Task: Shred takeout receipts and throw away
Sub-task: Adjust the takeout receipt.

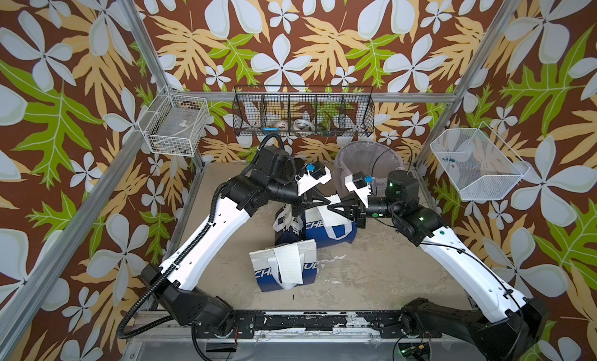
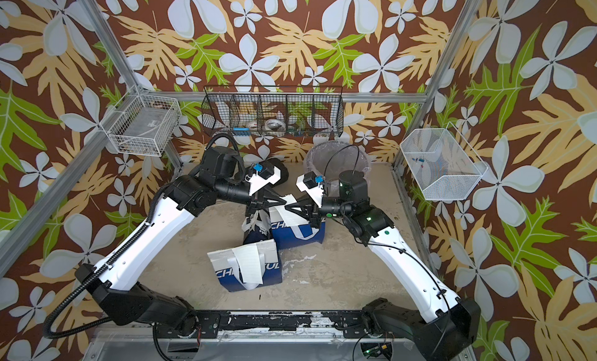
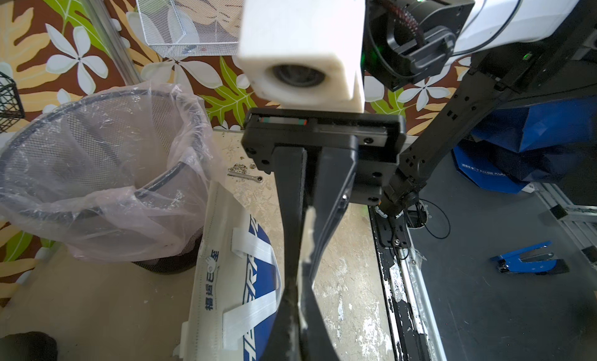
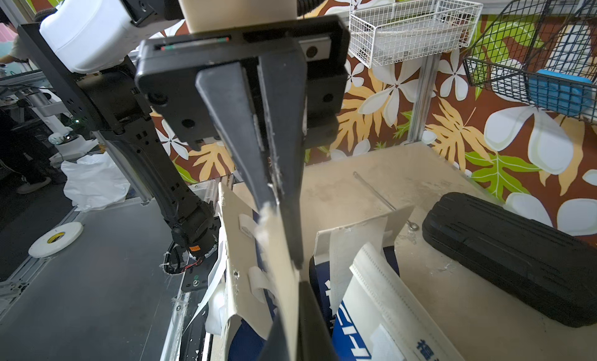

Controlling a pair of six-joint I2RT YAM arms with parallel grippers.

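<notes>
So, starting at the pinch: the left gripper (image 1: 324,199) has its black tapered fingers (image 4: 245,133) squeezed together on the edge of a thin white paper receipt slip (image 4: 284,294). The right gripper (image 1: 332,208) comes at it nose to nose, its own fingers (image 3: 290,198) pressed on either side of the same slip, just beside the left tips. How hard the right one is biting I can't tell, but the paper sits between its fingers. The slip hangs in the air between the two arms, above a blue-and-white fabric takeout bag with "CHE" lettering (image 1: 329,235) toward the back of the scuffed beige tabletop (image 1: 371,262).

My read: this is the shredding step for one receipt. The two-handed grip is set, and I can't see a clear rip yet. The edge by the left tips looks a bit frayed, can't say more than that. The next move calls for pulling the two pinches apart, or twisting one against the other. Both grips need to be tight enough that the paper tears instead of sliding out. Having the tips this close together should help.

Further out, a second white lined receipt slip (image 1: 287,262) lies draped over the front blue-and-white bag (image 1: 307,278), untouched. A third one I can't pick out for sure among the white strap handles. The round black mesh wastebasket lined with clear plastic (image 1: 365,159) stands just behind the grippers, so the pieces have a short trip.
</notes>
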